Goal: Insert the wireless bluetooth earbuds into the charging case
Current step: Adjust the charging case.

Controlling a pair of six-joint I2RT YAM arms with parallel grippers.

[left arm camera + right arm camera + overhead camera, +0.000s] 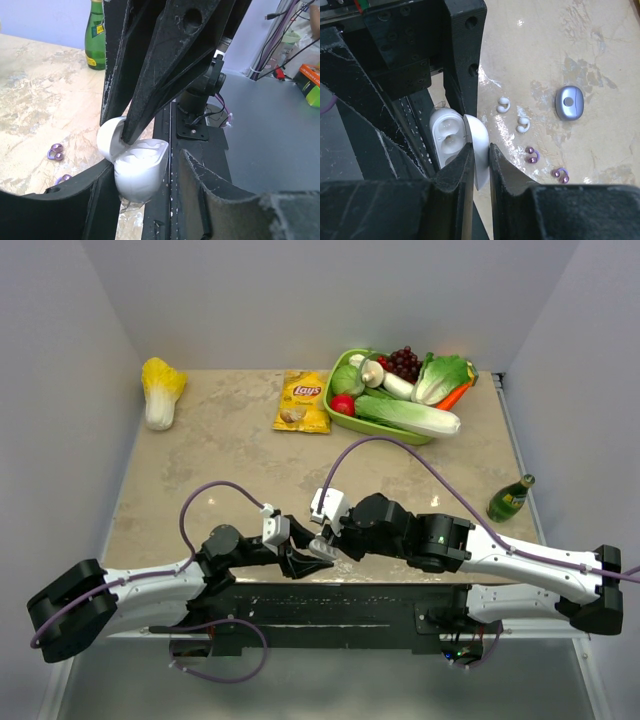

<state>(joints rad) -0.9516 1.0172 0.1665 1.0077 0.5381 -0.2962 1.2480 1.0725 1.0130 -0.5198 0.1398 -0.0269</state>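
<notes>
Showing the charging case between the part-open fingers of the left tool, its lid pinched by the right tool; earbuds lie on the worktop just beyond the right tool.

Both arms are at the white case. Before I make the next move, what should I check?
1. Grip: white charging case held in right tool: ok.
2. Access: lid open, pinched by right tool: ok.
3. Space: wells empty: ok.
4. Targets: two white earbuds loose on the table: ok.
5. Free tool for picking: not ok, both at the case.
6. Mix-up: purple earbuds and grey case lie apart from the white pair: ok.
</notes>
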